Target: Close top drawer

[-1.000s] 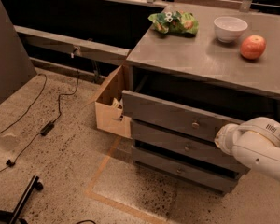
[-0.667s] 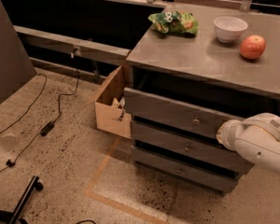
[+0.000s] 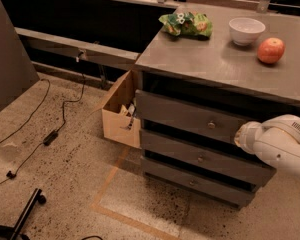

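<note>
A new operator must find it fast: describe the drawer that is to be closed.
Find the grey counter carrying an apple and a bowl; three drawers stack in its front. The top drawer is the uppermost, with the tallest front panel and one round knob; the robot's end effector sits at its right end.

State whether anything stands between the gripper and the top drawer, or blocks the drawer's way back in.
Nothing visible does. The gripper is at the right end of the top drawer front, with no object between them. The gap behind the front is dark; no obstruction shows there.
</note>
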You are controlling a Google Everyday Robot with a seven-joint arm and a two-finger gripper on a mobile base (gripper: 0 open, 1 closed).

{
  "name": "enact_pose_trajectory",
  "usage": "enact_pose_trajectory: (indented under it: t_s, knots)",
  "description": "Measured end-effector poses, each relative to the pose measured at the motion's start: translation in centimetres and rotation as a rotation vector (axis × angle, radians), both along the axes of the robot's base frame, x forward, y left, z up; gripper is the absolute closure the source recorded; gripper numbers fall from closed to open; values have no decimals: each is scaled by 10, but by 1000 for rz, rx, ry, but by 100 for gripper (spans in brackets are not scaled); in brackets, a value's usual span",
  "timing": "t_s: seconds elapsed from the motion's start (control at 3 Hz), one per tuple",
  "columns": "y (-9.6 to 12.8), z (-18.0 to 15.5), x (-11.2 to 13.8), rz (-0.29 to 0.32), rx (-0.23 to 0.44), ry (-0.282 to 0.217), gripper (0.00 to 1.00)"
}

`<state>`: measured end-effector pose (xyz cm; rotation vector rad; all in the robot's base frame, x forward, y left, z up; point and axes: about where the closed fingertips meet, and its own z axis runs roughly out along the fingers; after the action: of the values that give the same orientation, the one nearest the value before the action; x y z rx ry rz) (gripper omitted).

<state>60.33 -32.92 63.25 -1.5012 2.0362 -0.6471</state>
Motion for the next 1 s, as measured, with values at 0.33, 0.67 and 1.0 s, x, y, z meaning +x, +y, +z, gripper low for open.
enact_pose_trajectory:
  t_s: [0.33,0.67,1.0]
  knots:
    - [0,0,11,11,-3,-3,100]
    - [7,5,-13,25,-21,62,100]
    - [-3,37,-57,-4,15,170,100]
